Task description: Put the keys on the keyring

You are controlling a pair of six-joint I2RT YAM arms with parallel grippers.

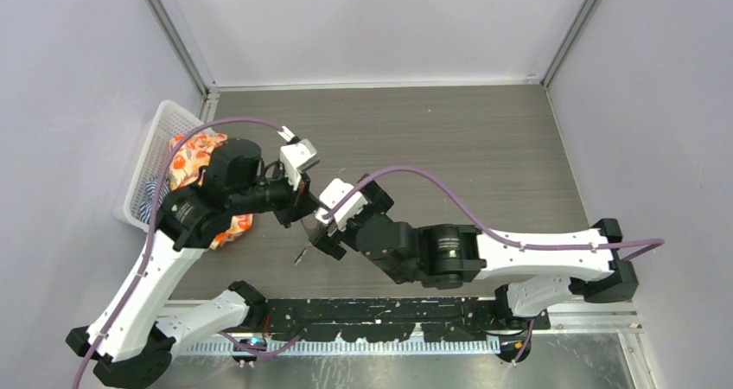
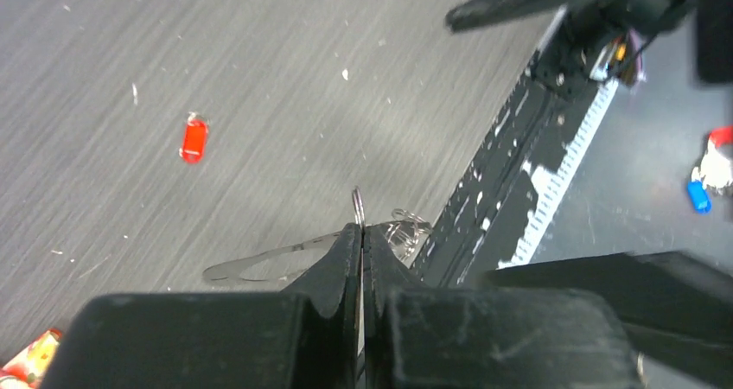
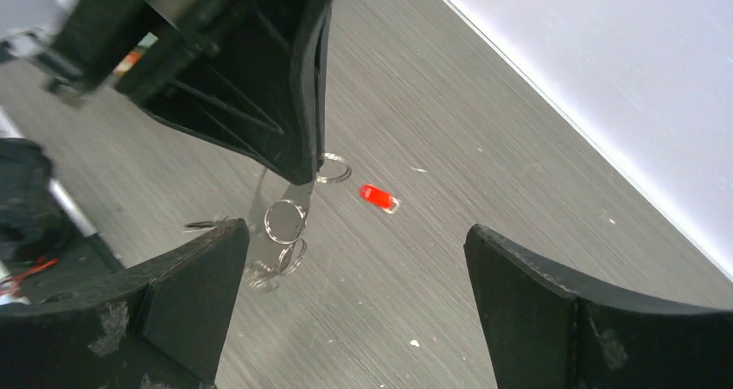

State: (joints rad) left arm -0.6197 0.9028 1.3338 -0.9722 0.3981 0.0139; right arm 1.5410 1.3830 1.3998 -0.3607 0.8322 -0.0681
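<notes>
Grey surface (image 2: 259,52) is bearing the loose red key (image 2: 194,138); left tool (image 2: 360,233) is clamping the keyring (image 2: 357,204), while the wide-open, empty right tool (image 3: 354,251) probably needs to fetch that key.

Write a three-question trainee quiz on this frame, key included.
1. True or false: the red key lies on the table, held by neither arm.
2. Fill in: the left pincer is shut on the ____.
3. Which one stands open? A) the left one B) the right pincer C) neither
Key: 1 true; 2 keyring; 3 B.
</notes>
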